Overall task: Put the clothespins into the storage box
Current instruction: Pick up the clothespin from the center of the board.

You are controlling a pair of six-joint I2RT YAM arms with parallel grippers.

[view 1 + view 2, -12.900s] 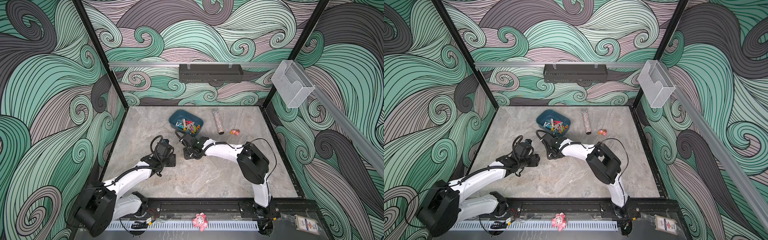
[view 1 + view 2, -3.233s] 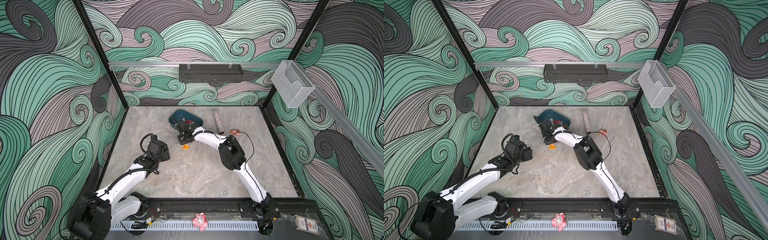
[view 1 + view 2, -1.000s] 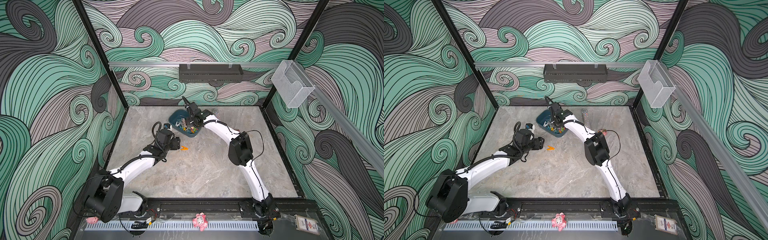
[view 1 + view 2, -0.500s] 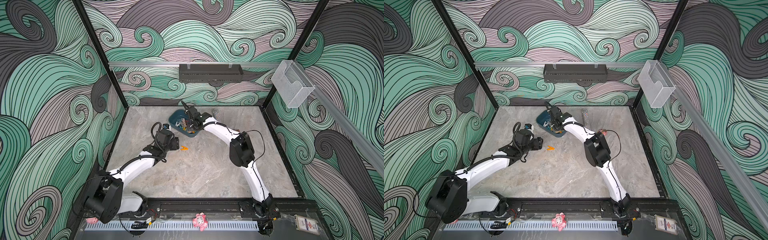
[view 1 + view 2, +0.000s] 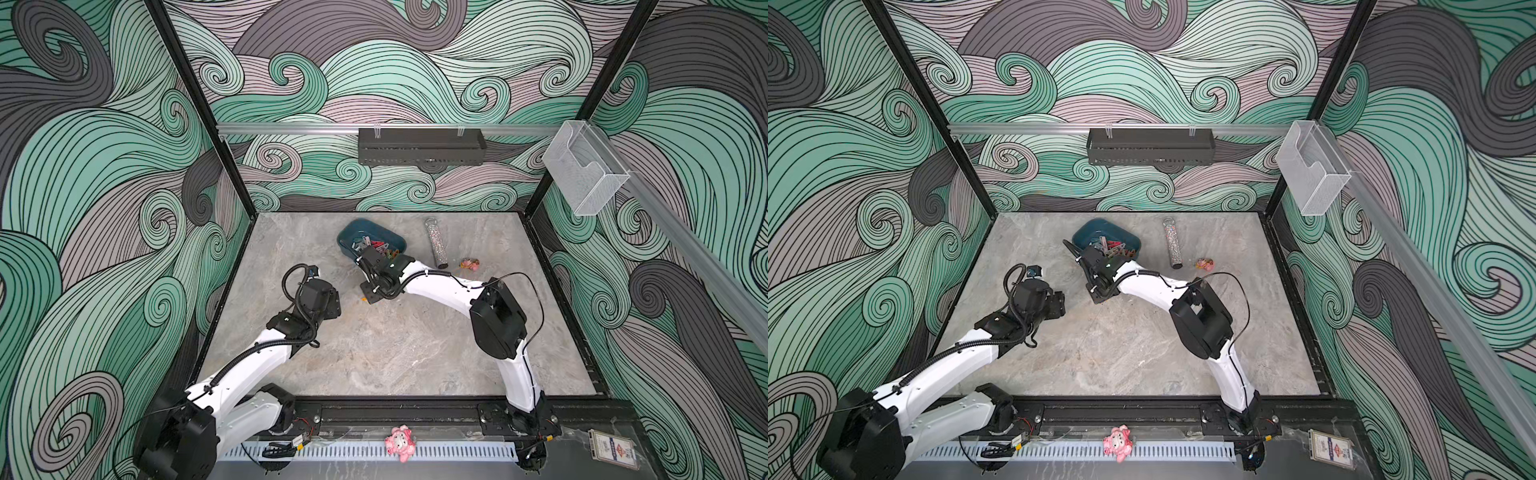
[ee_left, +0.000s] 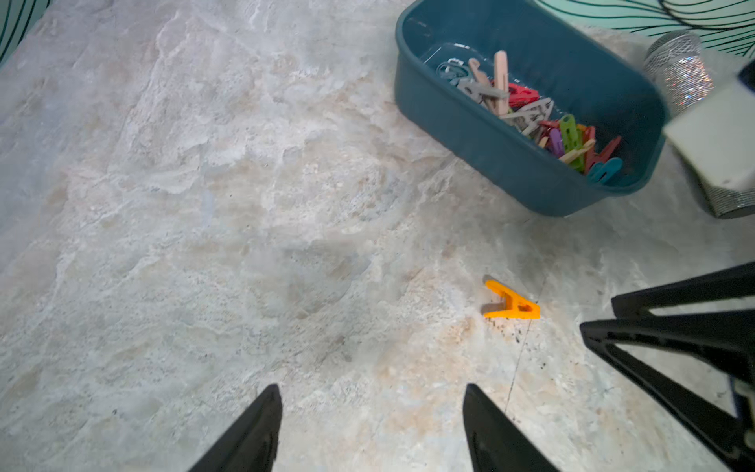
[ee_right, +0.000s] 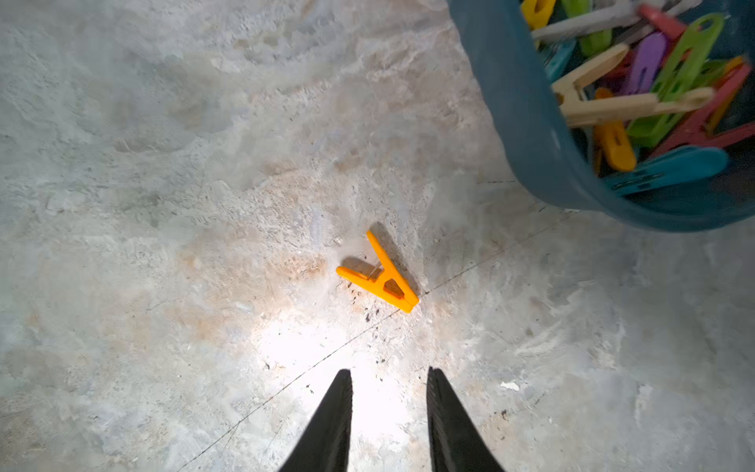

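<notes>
Clothespin (image 7: 378,274), orange, loose near storage box (image 7: 527,122); right end effector (image 7: 389,369) narrow, left end effector (image 6: 372,385) wide, empty.

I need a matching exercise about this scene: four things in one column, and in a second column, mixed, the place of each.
Things: 1 orange clothespin; 2 blue box; 3 pink toy; 4 clear holder.
Places: A hanging on a wall rail; B on the front ledge, off the table; C alone on the bare table; D at the back of the table, many clothespins inside.
Pairs: 1-C, 2-D, 3-B, 4-A.
</notes>
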